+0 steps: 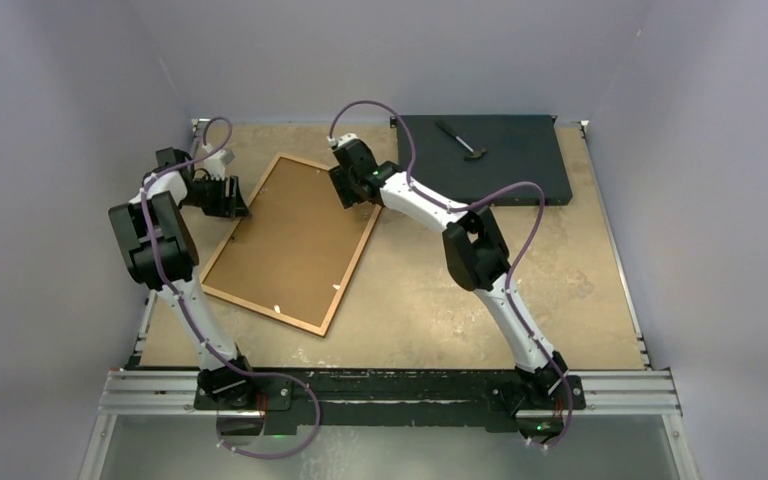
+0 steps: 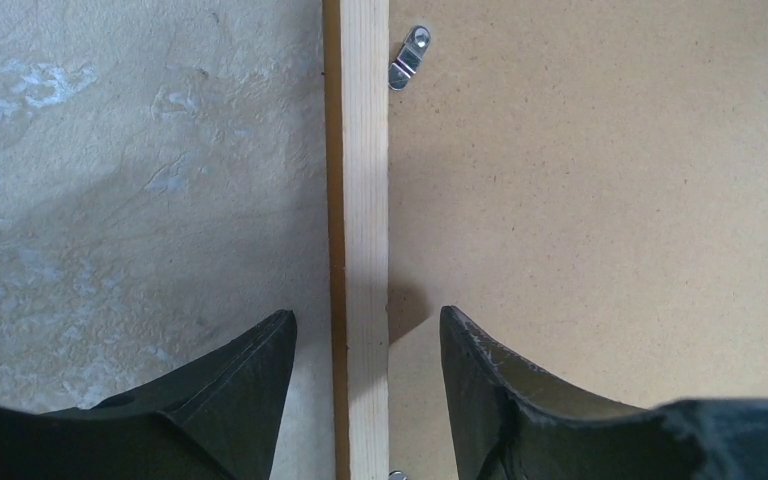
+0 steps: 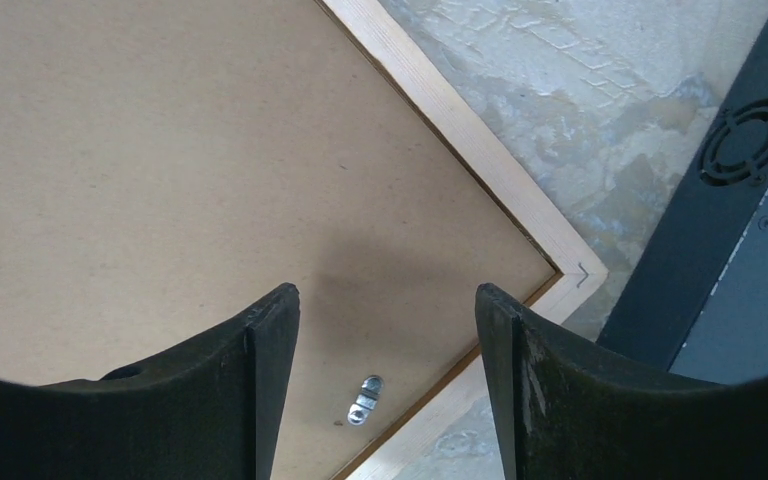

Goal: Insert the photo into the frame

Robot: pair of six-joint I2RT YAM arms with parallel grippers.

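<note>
Hardboard backing (image 1: 290, 240) up, the frame (image 1: 354, 266) lies tilted on the table (image 1: 430, 300), toward its 9 o'clock side. Left pincer (image 2: 365, 330), jaws apart, straddles the frame's 10 o'clock rail; right pincer (image 3: 387, 300), likewise released, hovers over its 1 o'clock corner.

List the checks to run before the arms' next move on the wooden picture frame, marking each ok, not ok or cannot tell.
1. Left gripper open: ok. Its jaws straddle one rail of the thin orange-brown wooden picture frame without clamping it.
2. Right gripper open and empty: ok. It hangs above the plain brown hardboard backing sheet, near a frame corner.
3. Backing sheet lying flat inside the frame: ok.
4. Small silver metal clips locking the backing: cannot tell.
5. Glossy photo seated beneath the backing: cannot tell. No print shows in any view.
</note>
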